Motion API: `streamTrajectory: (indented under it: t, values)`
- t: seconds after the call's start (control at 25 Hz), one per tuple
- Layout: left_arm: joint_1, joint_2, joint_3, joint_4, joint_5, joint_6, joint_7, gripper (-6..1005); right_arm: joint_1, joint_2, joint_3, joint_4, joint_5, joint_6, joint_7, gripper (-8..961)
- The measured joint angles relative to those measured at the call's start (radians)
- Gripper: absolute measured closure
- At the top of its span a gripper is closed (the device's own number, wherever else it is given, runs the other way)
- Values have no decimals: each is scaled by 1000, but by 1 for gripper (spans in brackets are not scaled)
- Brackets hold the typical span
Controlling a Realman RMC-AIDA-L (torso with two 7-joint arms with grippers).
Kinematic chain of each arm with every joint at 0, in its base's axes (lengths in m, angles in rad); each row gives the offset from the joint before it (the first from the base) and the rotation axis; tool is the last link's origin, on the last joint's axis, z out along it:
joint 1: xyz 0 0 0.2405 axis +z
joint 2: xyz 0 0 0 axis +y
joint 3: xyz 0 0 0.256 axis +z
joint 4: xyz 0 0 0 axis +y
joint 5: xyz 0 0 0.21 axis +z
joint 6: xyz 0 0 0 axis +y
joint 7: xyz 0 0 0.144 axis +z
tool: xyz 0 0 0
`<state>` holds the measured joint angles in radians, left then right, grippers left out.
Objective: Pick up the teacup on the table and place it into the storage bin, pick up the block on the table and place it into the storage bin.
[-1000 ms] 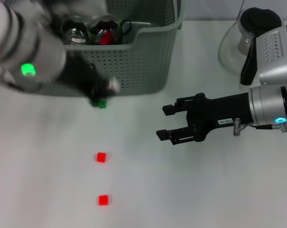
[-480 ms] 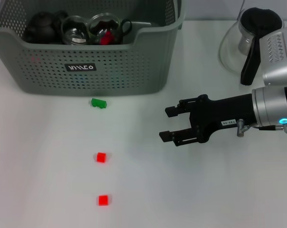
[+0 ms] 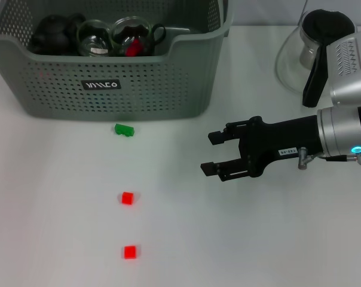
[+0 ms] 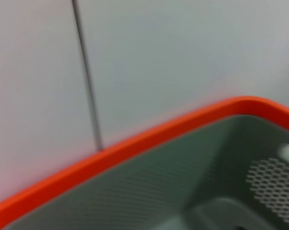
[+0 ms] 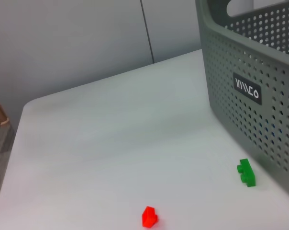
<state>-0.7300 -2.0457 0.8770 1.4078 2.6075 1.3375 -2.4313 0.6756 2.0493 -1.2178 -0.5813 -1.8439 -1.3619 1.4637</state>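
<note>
The storage bin (image 3: 147, 84) stands at the far left of the white table (image 3: 61, 227), its perforated grey-green front wall carrying a small black label (image 3: 101, 85) with white lettering. Inside it, along the dipped front rim, sit a dark teapot (image 3: 50, 34), two glass teacups (image 3: 95, 39) side by side, and something red (partly hidden, so I cannot tell what it is) in the second cup (image 3: 130, 34).

Just in front of the bin, near but apart from its wall, lies a green block (image 3: 124, 129) on the tabletop. Closer to the robot, in a rough line with it, lie two red blocks: one (image 3: 127, 198) in the middle and another (image 3: 129, 252) nearest the front edge. All three are well apart from each other.

To the right, the right gripper (image 3: 211, 153) hovers over bare table with its black fingers (image 3: 215, 137) spread and nothing between them, pointing toward the blocks. Behind it, at the far right, stands a glass jug (image 3: 309, 51) with a black lid and handle.

The left gripper is out of sight; its wrist camera shows only an orange-rimmed bin edge (image 4: 135, 146).
</note>
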Motion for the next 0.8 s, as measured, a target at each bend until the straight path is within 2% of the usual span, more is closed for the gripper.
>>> streamTrajectory:
  t: [0.16, 0.2, 0.24, 0.28, 0.4, 0.44, 0.48, 0.52, 0.56, 0.6, 0.68, 0.72, 0.8]
  values:
    - [1, 25, -42, 69, -109, 218, 41, 476, 1, -1, 2, -1, 0, 0, 0, 187]
    - [1, 25, -42, 69, -109, 218, 41, 435, 2, -1, 2, -1, 0, 0, 0, 187]
    - [6, 30, -53, 92, -163, 346, 76, 393, 2, -1, 3, -1, 1, 0, 0, 187]
    - [12, 28, -57, 104, -183, 405, 96, 351, 2, -1, 8, -1, 2, 2, 0, 187]
    - [51, -2, -61, 150, -233, 540, 173, 249, -2, 6, 24, 1, 2, 9, -3, 187]
    - [69, -16, -60, 171, -253, 587, 209, 230, -3, 8, 28, 1, 2, 12, -4, 187]
    - [97, -41, -54, 196, -266, 634, 253, 212, -4, 8, 28, 2, 2, 16, -2, 187]
    - [109, -51, -50, 203, -266, 646, 268, 193, -4, 8, 28, 2, 2, 16, 1, 187]
    - [109, -51, -50, 203, -266, 646, 268, 174, -3, 8, 28, 2, 2, 17, 4, 187]
    - [150, -79, -25, 194, -256, 648, 320, 155, -2, 8, 28, 2, 2, 17, 5, 187]
    - [171, -91, -5, 178, -250, 647, 350, 117, 0, 11, 28, 2, 2, 19, 7, 187]
    - [200, -106, 41, 150, -245, 644, 401, 99, 4, 13, 29, 6, 2, 23, 7, 188]
    - [213, -111, 65, 140, -242, 643, 426, 61, 7, 14, 29, 8, 2, 24, 7, 188]
